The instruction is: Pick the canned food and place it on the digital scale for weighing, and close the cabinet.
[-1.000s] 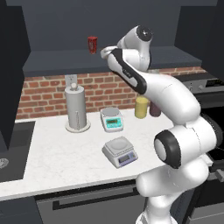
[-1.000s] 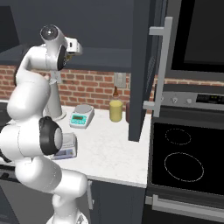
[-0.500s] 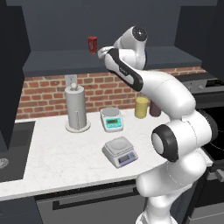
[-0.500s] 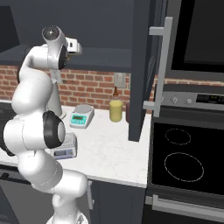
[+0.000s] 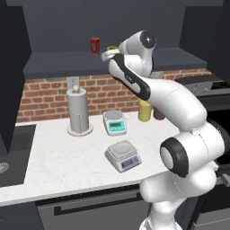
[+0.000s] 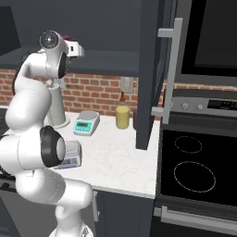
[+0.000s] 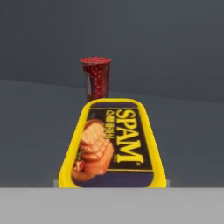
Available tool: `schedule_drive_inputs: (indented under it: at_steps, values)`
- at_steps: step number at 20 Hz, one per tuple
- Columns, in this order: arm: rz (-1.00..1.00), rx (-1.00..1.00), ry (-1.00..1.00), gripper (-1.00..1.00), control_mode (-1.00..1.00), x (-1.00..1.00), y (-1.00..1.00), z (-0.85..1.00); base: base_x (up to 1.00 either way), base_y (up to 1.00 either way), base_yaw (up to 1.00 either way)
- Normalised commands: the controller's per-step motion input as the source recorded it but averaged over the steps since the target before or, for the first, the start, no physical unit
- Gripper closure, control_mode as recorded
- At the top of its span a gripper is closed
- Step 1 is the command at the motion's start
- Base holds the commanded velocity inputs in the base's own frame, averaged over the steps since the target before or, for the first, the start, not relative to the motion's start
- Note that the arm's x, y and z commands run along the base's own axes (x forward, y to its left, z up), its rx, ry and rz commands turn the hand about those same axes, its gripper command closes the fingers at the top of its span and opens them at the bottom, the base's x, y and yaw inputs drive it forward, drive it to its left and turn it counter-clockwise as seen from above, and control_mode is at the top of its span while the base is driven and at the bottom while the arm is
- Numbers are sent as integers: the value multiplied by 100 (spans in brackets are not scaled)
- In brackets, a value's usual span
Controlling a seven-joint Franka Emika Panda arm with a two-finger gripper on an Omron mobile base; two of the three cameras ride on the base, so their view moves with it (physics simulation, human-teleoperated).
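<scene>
Item: canned food [image 7: 113,146], held just above your open cabinet [image 5: 90,27] shelf before the red can [image 7: 96,78]; your gripper [image 5: 109,53] is level, closed on it.

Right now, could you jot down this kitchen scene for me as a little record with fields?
gripper: up inside the open cabinet, at the canned food
canned food: yellow Spam tin in the gripper, just above the cabinet shelf, red can just behind it
digital scale: grey, on the counter, nothing on its platter
white scale: teal front, near the brick wall
cabinet: door open
</scene>
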Motion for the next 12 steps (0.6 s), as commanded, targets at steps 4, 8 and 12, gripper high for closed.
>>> schedule_drive_inputs:
  at_steps: [4, 8, 12]
  values:
    - [0, 0, -6, 100, -100, -99, -11, 0, 0, 0, 0]
    - [1, 1, 1, 100, -100, -100, -45, 1, 0, 0, 0]
    - [4, 0, 14, 100, -100, -100, -52, 14, 0, 0, 0]
